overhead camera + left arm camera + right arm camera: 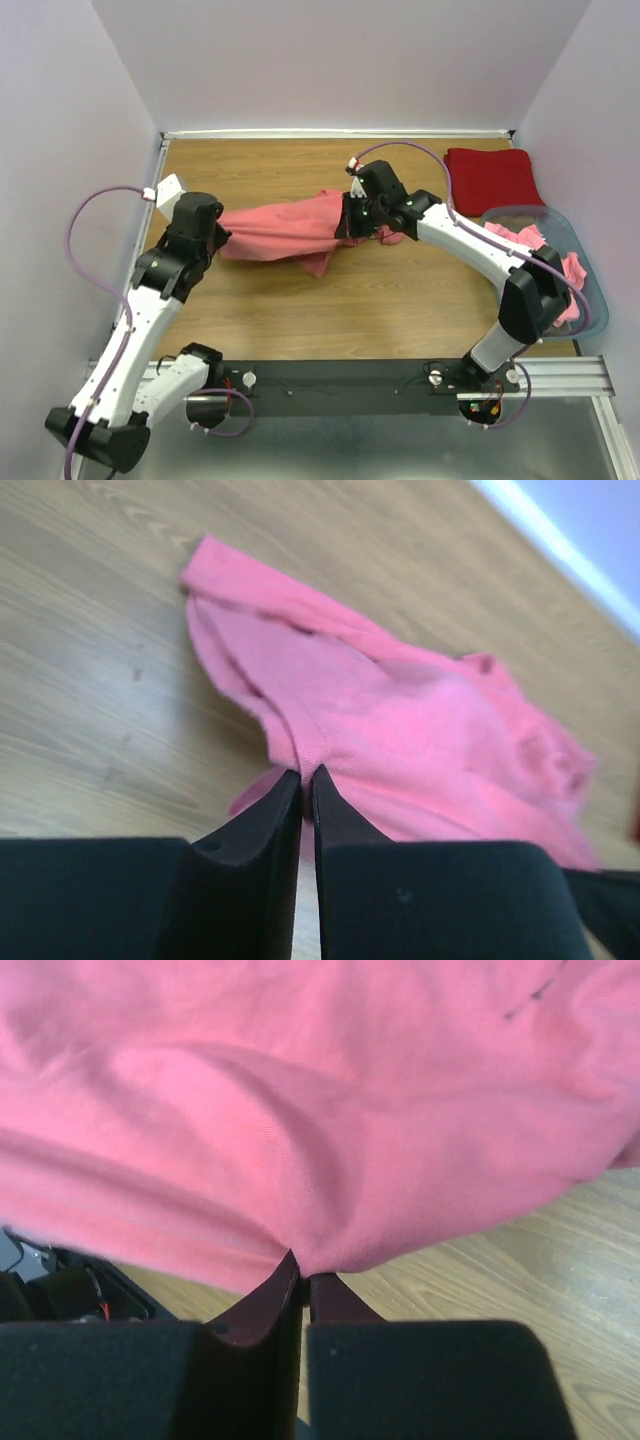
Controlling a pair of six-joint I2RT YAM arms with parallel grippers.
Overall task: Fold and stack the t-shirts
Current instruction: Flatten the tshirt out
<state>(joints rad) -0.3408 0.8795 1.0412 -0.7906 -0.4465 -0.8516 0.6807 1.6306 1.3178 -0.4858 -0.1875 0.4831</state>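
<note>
A salmon-pink t-shirt (pixel 285 228) hangs bunched between both grippers over the wooden table (pixel 400 310). My left gripper (pixel 222 243) pinches its left end. In the left wrist view the gripper (pixel 307 773) is shut on a fold of the pink t-shirt (pixel 420 720), whose far end lies on the wood. My right gripper (pixel 348 228) holds the right end. In the right wrist view the gripper (pixel 305 1272) is shut on the lower edge of the pink t-shirt (pixel 300 1110), which fills the view. A deep red t-shirt (pixel 492 178) lies folded at the back right.
A grey-blue plastic basket (pixel 592 295) stands at the right edge with more pink t-shirts (pixel 572 268) in it. The small white piece by the left wall is part of my left arm. Lilac walls close the table on three sides.
</note>
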